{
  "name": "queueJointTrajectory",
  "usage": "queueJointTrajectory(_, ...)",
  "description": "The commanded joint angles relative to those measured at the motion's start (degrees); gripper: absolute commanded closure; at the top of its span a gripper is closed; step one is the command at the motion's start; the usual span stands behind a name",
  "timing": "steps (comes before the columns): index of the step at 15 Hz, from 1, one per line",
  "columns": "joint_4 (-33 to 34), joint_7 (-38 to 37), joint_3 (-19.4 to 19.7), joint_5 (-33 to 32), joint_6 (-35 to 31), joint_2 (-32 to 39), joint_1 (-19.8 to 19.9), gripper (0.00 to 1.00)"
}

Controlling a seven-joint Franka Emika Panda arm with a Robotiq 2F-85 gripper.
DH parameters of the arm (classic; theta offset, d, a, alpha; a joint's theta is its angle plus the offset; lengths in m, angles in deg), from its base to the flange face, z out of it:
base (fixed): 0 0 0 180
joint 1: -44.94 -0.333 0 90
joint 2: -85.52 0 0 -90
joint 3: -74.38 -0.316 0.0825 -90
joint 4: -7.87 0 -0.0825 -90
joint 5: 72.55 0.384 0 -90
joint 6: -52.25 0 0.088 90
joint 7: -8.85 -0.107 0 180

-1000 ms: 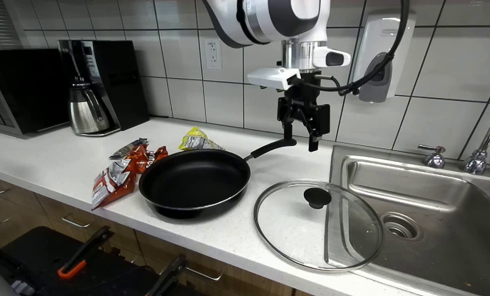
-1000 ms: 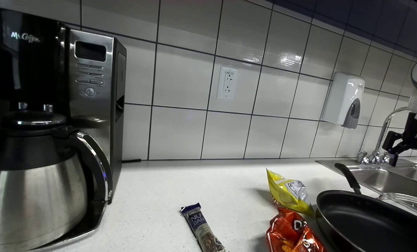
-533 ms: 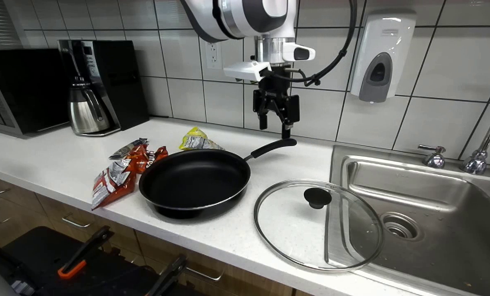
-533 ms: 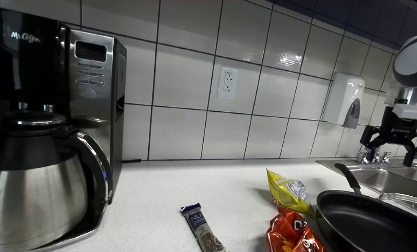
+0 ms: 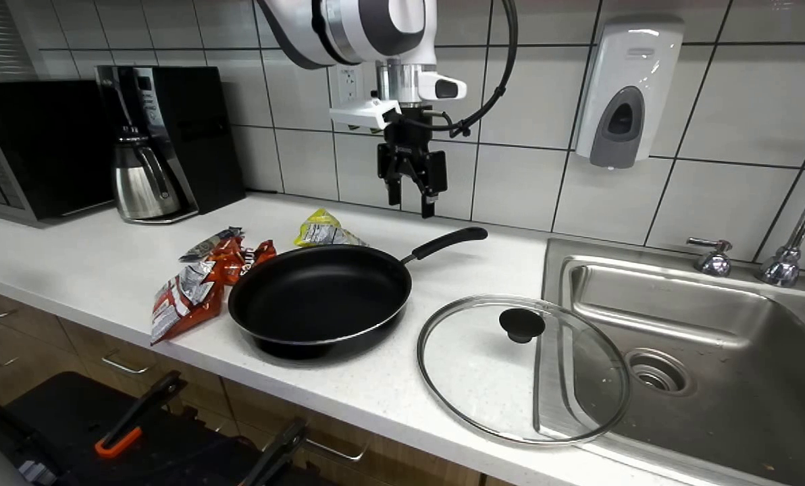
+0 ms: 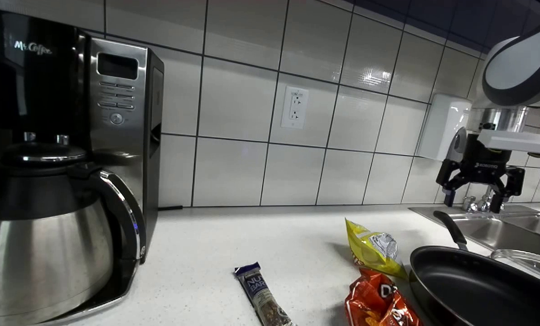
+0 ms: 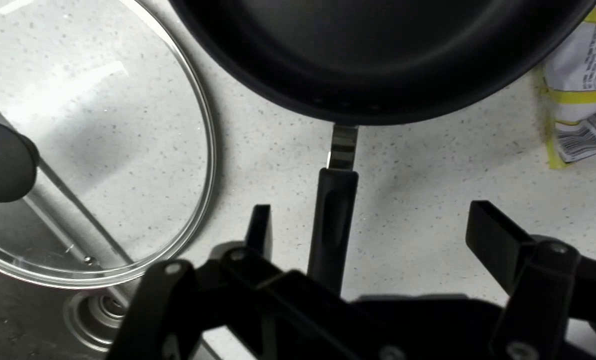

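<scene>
My gripper (image 5: 411, 206) is open and empty, hanging above the counter behind the black frying pan (image 5: 321, 297). It also shows in an exterior view (image 6: 473, 206). In the wrist view the fingers (image 7: 370, 220) are wide apart. The pan's black handle (image 7: 332, 225) appears between them, nearer the left finger, lower down and untouched. The pan (image 7: 378, 85) stands upright and empty. A glass lid (image 7: 128, 165) with a black knob (image 5: 522, 324) lies knob up, partly over the sink edge. A yellow snack bag (image 5: 321, 229) lies behind the pan and also shows in the wrist view (image 7: 585, 100).
Red snack bags (image 5: 190, 297) and a nut bar (image 6: 265, 294) lie beside the pan. A sink (image 5: 726, 405) with a faucet (image 5: 781, 266) is on the far side of the lid. A coffee maker (image 6: 120, 104), a microwave (image 5: 44, 148) and a wall soap dispenser (image 5: 632, 88) are around.
The open gripper has moved away from the sink side, leftward in both exterior views, to above the pan's handle. The pan, lid and bags have not moved.
</scene>
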Motion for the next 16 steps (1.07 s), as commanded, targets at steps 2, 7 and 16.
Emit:
queueJointTrajectory(2,-0.1,-0.9,-2.2,0.8,2.3,-1.1,-1.1,0.00)
queueJointTrajectory(7,0.1,-0.2,-2.2,0.1,0.7,0.2,-1.0,0.00)
queueJointTrajectory(16,0.1,-0.2,-2.1,0.1,0.7,0.3,-0.9,0.00)
